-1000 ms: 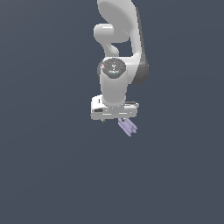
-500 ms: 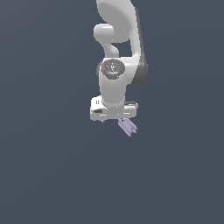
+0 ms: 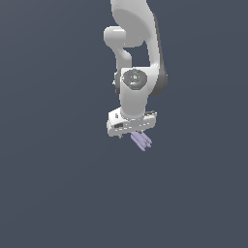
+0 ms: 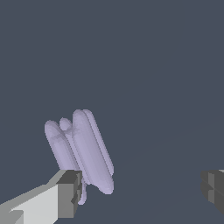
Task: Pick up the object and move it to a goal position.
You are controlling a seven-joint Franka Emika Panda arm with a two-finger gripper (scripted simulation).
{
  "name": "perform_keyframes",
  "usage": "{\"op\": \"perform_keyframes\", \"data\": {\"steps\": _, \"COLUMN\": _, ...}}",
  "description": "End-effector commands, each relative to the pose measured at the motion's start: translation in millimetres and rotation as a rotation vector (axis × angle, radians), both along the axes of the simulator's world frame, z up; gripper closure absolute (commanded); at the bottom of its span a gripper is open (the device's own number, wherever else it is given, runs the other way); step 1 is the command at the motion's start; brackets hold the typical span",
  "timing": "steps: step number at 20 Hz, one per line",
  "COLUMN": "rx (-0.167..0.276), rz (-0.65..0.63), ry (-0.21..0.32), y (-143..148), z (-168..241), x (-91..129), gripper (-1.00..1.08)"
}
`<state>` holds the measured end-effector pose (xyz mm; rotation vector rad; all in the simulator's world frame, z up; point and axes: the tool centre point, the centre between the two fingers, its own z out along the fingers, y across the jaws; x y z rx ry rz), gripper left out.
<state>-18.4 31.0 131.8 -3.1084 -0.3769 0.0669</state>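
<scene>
The object (image 4: 83, 148) is a small lump of pale lavender-purple, made of several short rod-like lobes with rounded ends, bundled side by side like stubby capsules fused along their length. Its skin looks smooth and matte, with soft shading in the grooves between the lobes and no marking or print on it. In the wrist view I count about three or four lobes, the front one longest and fullest, the ones behind shorter. It sits slanted rather than straight. In the exterior view the object (image 3: 141, 141) shows just below my pincer (image 3: 131, 131), poking out at a slant toward the exterior view's right, and it is narrower than the white block of my hand above it. My pincer (image 4: 142, 188) stands spread in the wrist view: one finger (image 4: 65, 192), pale on its long side and dark grey on its boxy tip, lies right against the lower end of the object, while the other finger (image 4: 213, 189) sits well apart from it, with a wide gap of background between. So the jaws are parted and not clamped around the lump; whether the near finger truly touches it I cannot tell. My arm (image 3: 138, 72) is glossy white with rounded shells and a dark grey band at the joint, and it hangs down from above. Everything behind is one flat dark slate-blue field, and I cannot tell whether the object rests on a surface or is off it.
</scene>
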Motion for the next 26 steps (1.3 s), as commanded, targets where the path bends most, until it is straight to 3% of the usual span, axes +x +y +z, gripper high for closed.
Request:
{"op": "perform_keyframes", "data": {"steps": 1, "rx": 0.0, "rz": 0.075, "ry": -0.008, "y": 12, "z": -8, "x": -5, "gripper": -0.92}}
{"op": "perform_keyframes", "data": {"steps": 12, "rx": 0.003, "rz": 0.343, "ry": -0.04, "y": 53, "z": -33, "x": -28, "gripper": -0.92}}
{"op": "perform_keyframes", "data": {"steps": 26, "rx": 0.004, "rz": 0.37, "ry": -0.043, "y": 57, "z": -57, "x": -31, "gripper": -0.92}}
